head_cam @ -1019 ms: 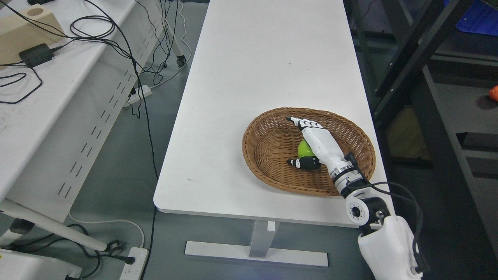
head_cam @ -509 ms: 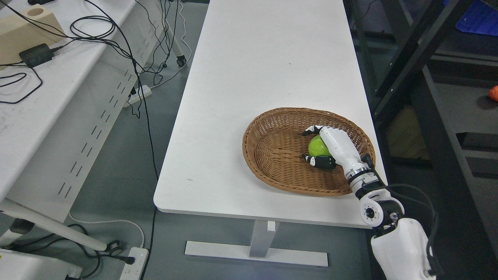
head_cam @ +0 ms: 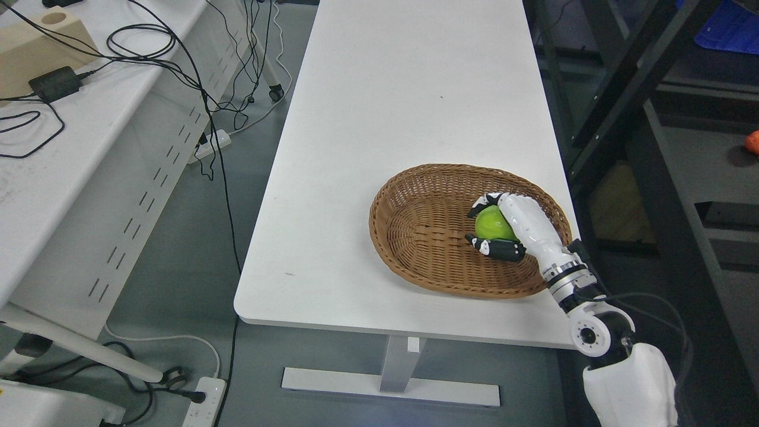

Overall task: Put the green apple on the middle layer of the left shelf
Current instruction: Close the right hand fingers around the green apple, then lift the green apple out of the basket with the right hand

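Observation:
The green apple (head_cam: 491,223) is in the right half of an oval wicker basket (head_cam: 415,237) on the white table (head_cam: 385,118). My right hand (head_cam: 487,224), white with black fingertips, is shut on the apple: the fingers (head_cam: 483,204) curl over its top and the thumb (head_cam: 495,248) presses under its near side. The right arm comes up from the lower right corner. The palm hides the apple's right side. A dark shelf frame (head_cam: 628,77) stands at the right edge. My left arm is not in view.
A second white desk (head_cam: 89,148) at the left carries black cables, a power brick and a beige block. A power strip (head_cam: 204,400) and wires lie on the grey floor between the tables. A red object (head_cam: 753,141) sits on the right shelf.
My right hand went from open over the apple to shut on it, and hand and apple have shifted right inside the basket.

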Controlling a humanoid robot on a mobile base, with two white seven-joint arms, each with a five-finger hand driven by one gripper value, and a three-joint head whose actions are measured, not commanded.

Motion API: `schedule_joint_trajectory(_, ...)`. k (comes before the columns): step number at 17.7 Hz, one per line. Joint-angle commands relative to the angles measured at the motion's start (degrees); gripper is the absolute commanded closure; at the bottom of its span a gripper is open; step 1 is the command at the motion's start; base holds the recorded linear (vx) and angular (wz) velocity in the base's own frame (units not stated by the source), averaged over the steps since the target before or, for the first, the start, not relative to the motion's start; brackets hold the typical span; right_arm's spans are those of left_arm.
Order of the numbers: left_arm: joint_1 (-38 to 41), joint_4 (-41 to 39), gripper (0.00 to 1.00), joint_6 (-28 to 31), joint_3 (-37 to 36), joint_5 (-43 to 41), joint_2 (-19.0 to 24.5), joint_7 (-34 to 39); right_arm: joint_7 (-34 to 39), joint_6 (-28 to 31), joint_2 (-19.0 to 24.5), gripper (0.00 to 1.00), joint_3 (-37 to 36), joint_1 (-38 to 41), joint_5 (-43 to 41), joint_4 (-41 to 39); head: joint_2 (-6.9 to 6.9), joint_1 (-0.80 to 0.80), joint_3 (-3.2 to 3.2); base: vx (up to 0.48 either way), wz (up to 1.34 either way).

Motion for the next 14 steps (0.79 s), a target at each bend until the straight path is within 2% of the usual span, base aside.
schedule_joint_trajectory(1,-1.2,0.0,0.00,0.0,0.0,0.0,1.0,0.0,-1.8,-2.7,0.0,0.96,-11.2,3.7,-15.3,-6.1,0.00,0.00,0.00,0.000,0.00)
schedule_joint_trajectory(6,-1.2,0.0,0.00,0.0,0.0,0.0,1.0,0.0,-3.8,0.0,0.9,1.00,-16.1,7.2,-22.0,-8.0,0.00,0.00,0.00,0.000,0.00)
schedule_joint_trajectory(14,-1.2,0.0,0.00,0.0,0.0,0.0,1.0,0.0,-7.3,4.2,11.3,1.00,-16.5,12.8,-23.9,-12.9,0.00,0.00,0.00,0.000,0.00)
